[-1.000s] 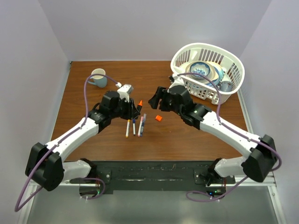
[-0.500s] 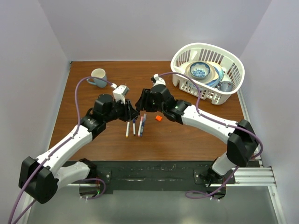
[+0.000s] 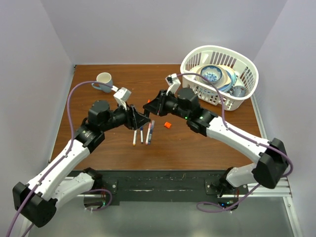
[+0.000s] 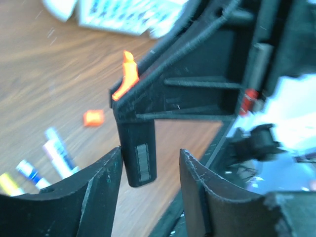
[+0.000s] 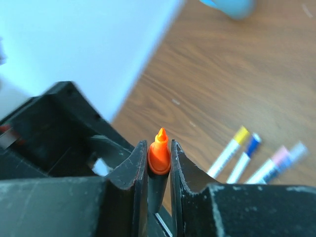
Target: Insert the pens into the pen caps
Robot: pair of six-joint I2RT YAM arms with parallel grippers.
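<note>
Looking down from the top view, we see the 2 arms meeting over the middle of the brown wooden bench; the right gripper is clamped on a slim dark-barrelled pen with an orange pointed tip, and in the right wrist view the tip stands just proud of the closed black fingers; the held pen is up in the air, off the bench.

The left gripper faces it with its jaws spread and nothing of its own between them; in the left wrist view the dark barrel of the pen in the right gripper reaches into the gap between the left fingers; we cannot tell whether they touch.

A small loose orange plastic cap lies on the bench just to the right of the meeting grippers, apart from both.

4 slim pens with coloured ends lie side by side on the bench below the grippers, roughly parallel; in the right wrist view their ends show yellow, blue, pink and pale blue.

A pale blue mug stands at the far left of the bench; a white plastic slotted basket holding crockery sits at the far right corner.
</note>
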